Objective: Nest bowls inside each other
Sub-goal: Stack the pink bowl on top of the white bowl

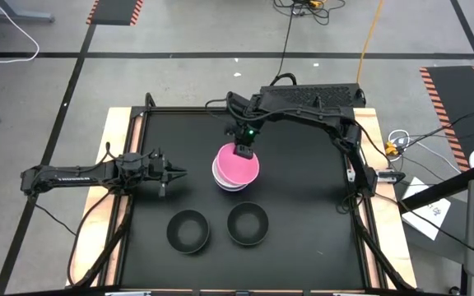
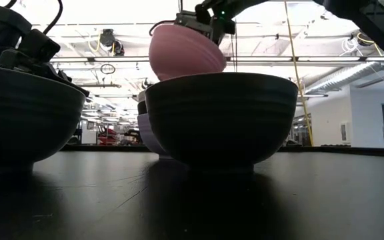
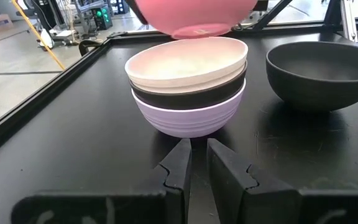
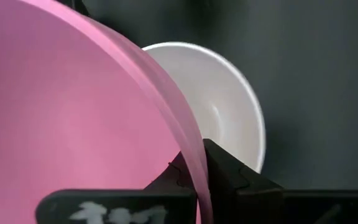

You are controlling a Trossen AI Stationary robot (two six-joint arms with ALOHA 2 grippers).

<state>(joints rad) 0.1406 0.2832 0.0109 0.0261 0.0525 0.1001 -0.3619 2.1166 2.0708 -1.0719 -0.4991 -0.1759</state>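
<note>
Pink bowl [image 1: 235,166] is up in the air, pinched by its rim in the right pincer [image 1: 243,150], one finger inside and one outside, clamped tight on the wall. It hangs tilted right over the stack [image 3: 188,93] near the middle of the counter [image 1: 303,189], not touching it as far as the left wrist view shows. That stack is three deep: lavender bowl [image 3: 188,118] at the bottom, a black one [image 3: 191,94] in it, white bowl [image 3: 185,62] on top. The right wrist view shows the white bowl's inside just past the pink rim.

Two more black bowls sit separately toward the near edge of the counter, left one [image 1: 188,230] and right one [image 1: 248,224], side by side but apart, both upright and empty.

Left pincer [image 1: 169,173] is parked on the left side of the counter, pointing at the stack, near it but not touching. Its fingers [image 3: 178,165] are only a narrow slit apart with nothing between them.
</note>
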